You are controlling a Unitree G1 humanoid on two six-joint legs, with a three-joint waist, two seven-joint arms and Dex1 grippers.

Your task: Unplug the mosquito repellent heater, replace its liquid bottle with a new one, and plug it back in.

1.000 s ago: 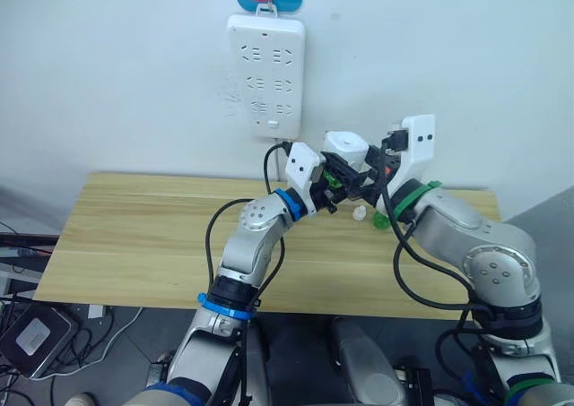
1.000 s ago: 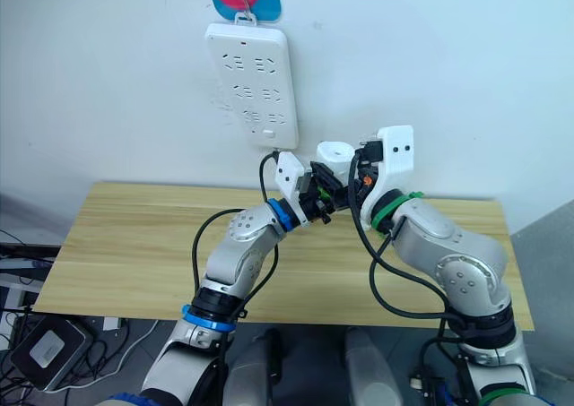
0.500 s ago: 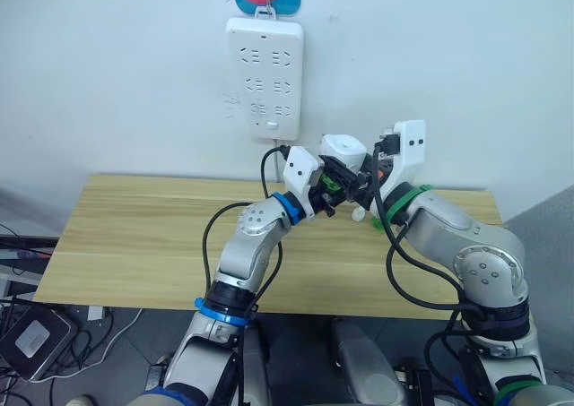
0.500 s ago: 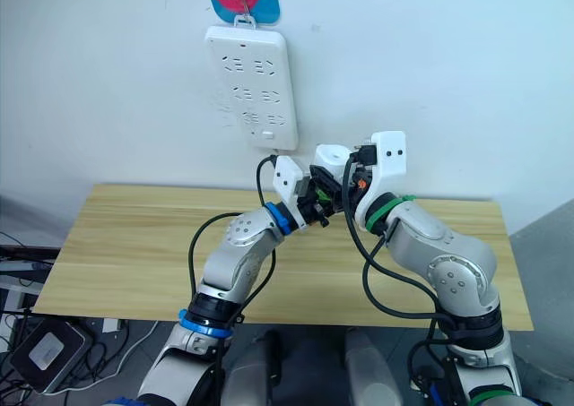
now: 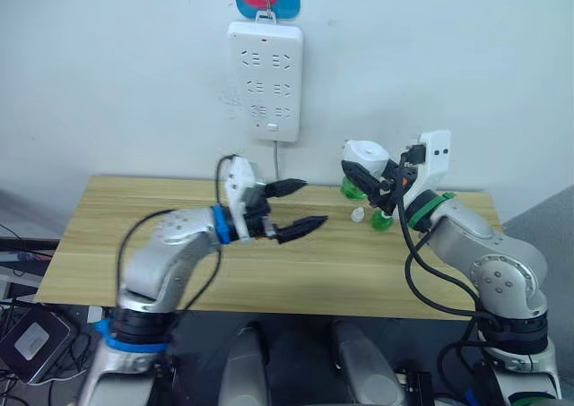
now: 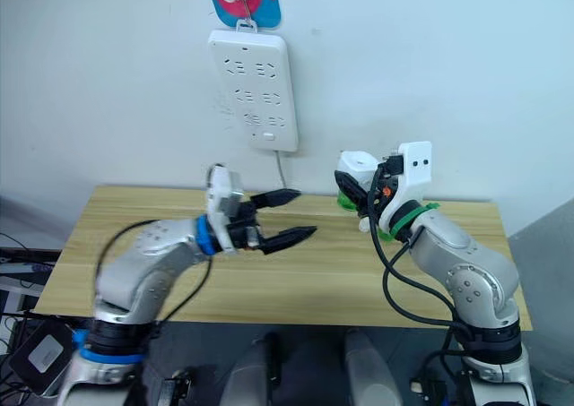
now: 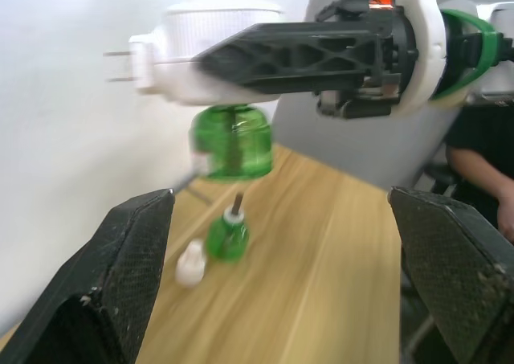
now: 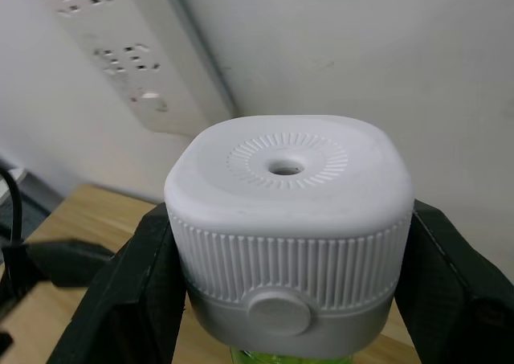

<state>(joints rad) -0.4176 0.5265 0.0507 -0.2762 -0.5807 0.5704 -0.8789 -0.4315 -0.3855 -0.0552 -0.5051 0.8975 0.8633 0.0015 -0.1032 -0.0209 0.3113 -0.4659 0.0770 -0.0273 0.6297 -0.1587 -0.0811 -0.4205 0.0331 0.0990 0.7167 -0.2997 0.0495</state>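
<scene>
My right gripper [image 5: 375, 175] is shut on the white mosquito repellent heater [image 5: 363, 154], holding it in the air over the table's far right, plug prongs [image 7: 120, 65] bare. A green liquid bottle [image 7: 233, 143] sits in the heater's underside. Below it on the table stand a second green bottle [image 5: 382, 220] with a bare wick and a small white cap [image 5: 359, 214]. My left gripper [image 5: 309, 203] is open and empty over the middle of the table, left of the heater and apart from it. In the right wrist view the heater's vent top [image 8: 289, 167] sits between my fingers [image 8: 152, 292].
A long white power strip [image 5: 266, 79] hangs on the wall above the table's far edge, its cable running down behind. The wooden table [image 5: 161, 245] is bare on its left half. A person in dark clothing [image 7: 482, 159] shows at the edge of the left wrist view.
My left arm has swung back to the left, away from the heater, and its gripper now stands open. The right gripper has moved the heater slightly to the right.
</scene>
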